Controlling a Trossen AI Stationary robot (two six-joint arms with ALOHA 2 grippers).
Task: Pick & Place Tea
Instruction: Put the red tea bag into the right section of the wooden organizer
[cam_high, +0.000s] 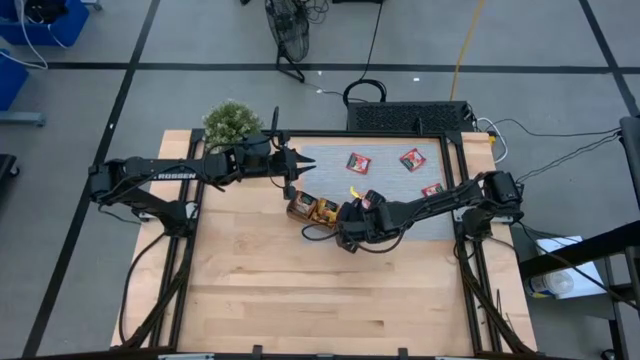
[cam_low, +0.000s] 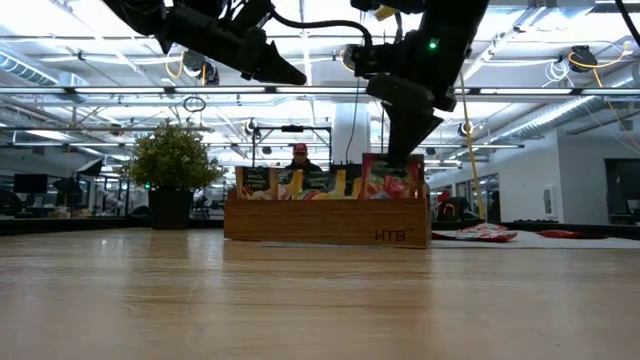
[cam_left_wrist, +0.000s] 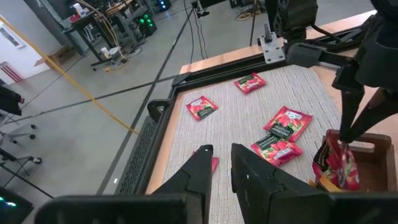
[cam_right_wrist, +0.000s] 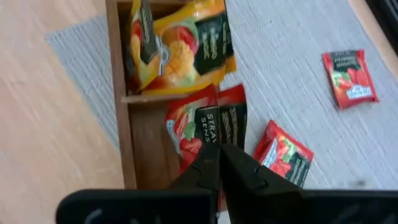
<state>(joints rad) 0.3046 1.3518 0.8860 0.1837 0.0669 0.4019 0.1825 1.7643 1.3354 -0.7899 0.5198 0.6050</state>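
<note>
Right gripper (cam_right_wrist: 217, 163), jaws closed with a red strawberry sachet (cam_right_wrist: 208, 127) seemingly pinched at its upper edge, stands directly over the wooden tray (cam_high: 313, 210)'s right compartment, sachet upright inside; left gripper (cam_left_wrist: 219, 158), slightly parted and empty, waits far-left, loose red sachets (cam_high: 411, 159) on the mat beyond.

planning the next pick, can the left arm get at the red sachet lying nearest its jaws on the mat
Probably yes. The red sachet lies flat on the grey mat just beyond the left gripper, nothing lies over it, and the right gripper is busy over the wooden tray.
</note>
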